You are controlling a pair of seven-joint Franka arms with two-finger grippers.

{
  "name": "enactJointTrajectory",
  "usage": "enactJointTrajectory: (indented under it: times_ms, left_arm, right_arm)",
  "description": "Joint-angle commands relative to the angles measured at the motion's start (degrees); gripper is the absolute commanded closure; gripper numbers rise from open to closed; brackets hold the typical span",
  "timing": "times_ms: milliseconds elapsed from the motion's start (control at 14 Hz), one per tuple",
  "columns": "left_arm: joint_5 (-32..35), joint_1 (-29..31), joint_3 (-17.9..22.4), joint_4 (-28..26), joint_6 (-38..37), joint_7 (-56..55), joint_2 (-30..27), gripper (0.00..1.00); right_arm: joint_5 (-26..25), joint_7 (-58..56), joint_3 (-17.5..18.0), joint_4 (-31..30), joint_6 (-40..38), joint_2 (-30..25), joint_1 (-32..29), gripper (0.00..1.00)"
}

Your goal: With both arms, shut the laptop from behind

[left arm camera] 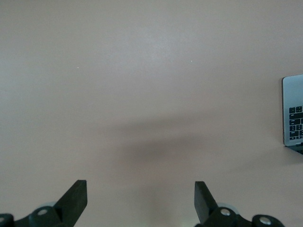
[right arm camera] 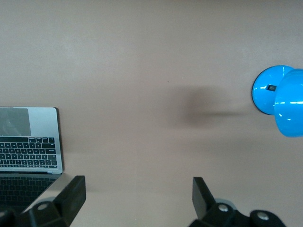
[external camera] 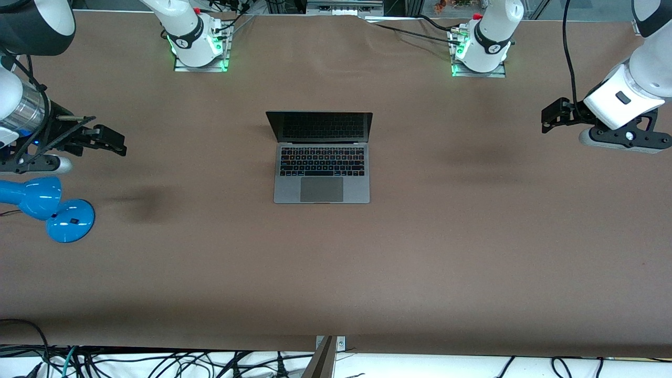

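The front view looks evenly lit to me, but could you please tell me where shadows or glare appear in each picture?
Front view: soft dark patches on the table on either side of the laptop. Left wrist view: one blurred shadow, no glare. Right wrist view: a shadow beside the blue lamp, which shows bright highlights.

The laptop (external camera: 321,157) sits at frame centre; a desk lamp (external camera: 50,206) stands at the table's (external camera: 472,252) middle-left edge, well apart from it.

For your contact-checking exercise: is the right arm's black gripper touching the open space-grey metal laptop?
Apart. The front view shows the right gripper at the table's right-arm end, bare brown table between it and the laptop.
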Motion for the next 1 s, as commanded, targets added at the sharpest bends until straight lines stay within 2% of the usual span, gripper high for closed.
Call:
enactJointTrajectory:
  times_ms: [0,286,786,929]
  left_arm:
    - [0.25,0.06,0.0,1.05,-0.24,0.38,0.2,0.0]
    - [0.25,0.06,0.0,3.07,-0.24,0.12,1.43,0.0]
    - [1.04,1.11,0.97,3.25,-0.24,-0.14,1.78,0.0]
    - [1.04,0.77,0.44,5.26,-0.76,-0.41,1.78,0.0]
  right_arm:
    - [0.95,0.49,0.26,-1.33,-0.18,-1.59,-0.59,0.0]
    - [0.95,0.49,0.26,-1.33,-0.1,-1.5,-0.59,0.0]
    - [1.04,0.49,0.61,-1.5,-2.91,-0.89,-0.59,0.0]
    - [1.04,0.49,0.79,-1.76,-3.17,-0.8,-0.59,0.0]
